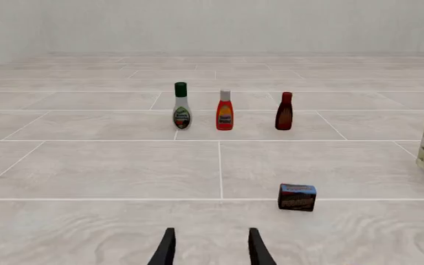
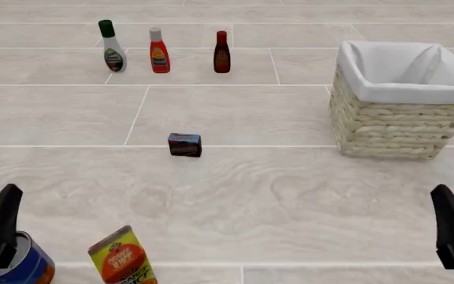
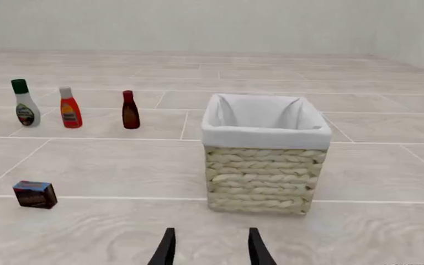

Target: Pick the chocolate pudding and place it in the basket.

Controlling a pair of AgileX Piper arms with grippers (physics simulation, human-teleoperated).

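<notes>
Left gripper (image 1: 212, 251): fingers (image 1: 166, 249) parted with a clear gap, nothing between them. Right gripper (image 3: 212, 248): same, fingers (image 3: 255, 247) apart and empty. Both sit at the near edge of the surface, left one at the near-left corner, right one at the near-right corner, low and pointing forward across the surface; reads as a parked/start pose, approach not begun. Chocolate pudding (image 2: 185, 144) lies on the surface around mid-depth, a bit left of centre, free on all sides, nothing touching it. It's ahead of the left gripper and slightly off its axis toward the basket, so my call is the left arm takes the pick: reach forward, drop over the box, close across its short width. Basket (image 2: 398, 106) stands upright toward the right edge, well apart from the pudding, white lining folded over the rim, interior looks empty from the right wrist view. Three bottles line up near the far-left edge: green-capped dressing bottle (image 2: 112, 47), red ketchup bottle (image 2: 158, 51), dark sauce bottle (image 2: 221, 52), all upright and well clear of the pick path. Orange juice carton (image 2: 123, 258) and a can (image 2: 20, 267) stand at the near-left corner just beside the left gripper; risk of clipping them as that arm moves out.
</notes>
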